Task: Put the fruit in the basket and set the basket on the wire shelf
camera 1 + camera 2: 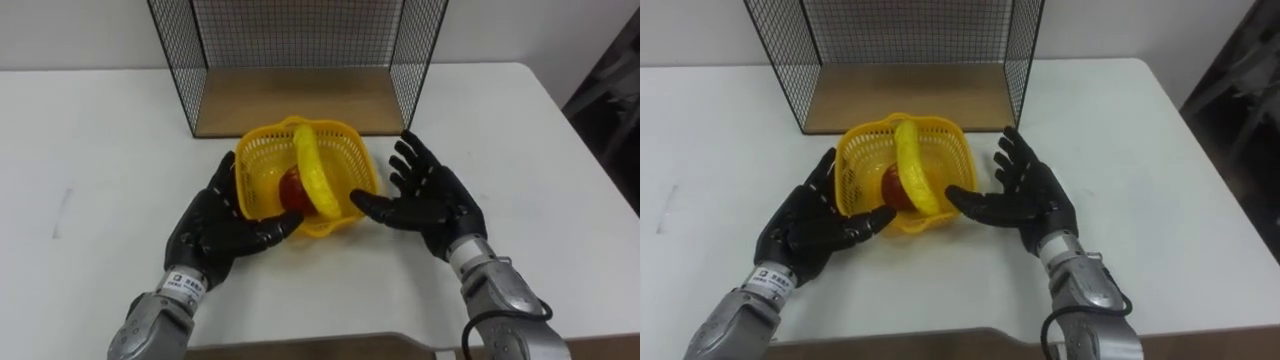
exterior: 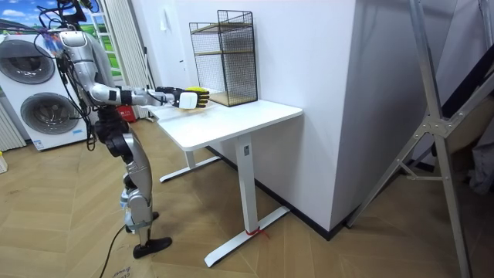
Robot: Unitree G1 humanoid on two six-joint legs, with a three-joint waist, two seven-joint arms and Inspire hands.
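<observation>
A yellow mesh basket (image 1: 345, 155) sits on the white table (image 1: 100, 130), just in front of the wire shelf (image 1: 300, 40). Inside it lies a red fruit (image 1: 290, 188). A thick yellow arc (image 1: 312, 170) runs from the back rim to the front rim; I cannot tell whether it is a banana or the handle. My left hand (image 1: 225, 228) lies open against the basket's left side, thumb at the front rim. To the basket's right my right hand (image 1: 432, 198) is open with spread fingers, its thumb tip close to the front right corner.
The shelf's wooden floor (image 1: 290, 100) lies directly behind the basket, between black mesh walls. In the room view the robot stands at the table's end, both arms reaching to the basket (image 2: 194, 98). Washing machines (image 2: 35, 89) stand behind it.
</observation>
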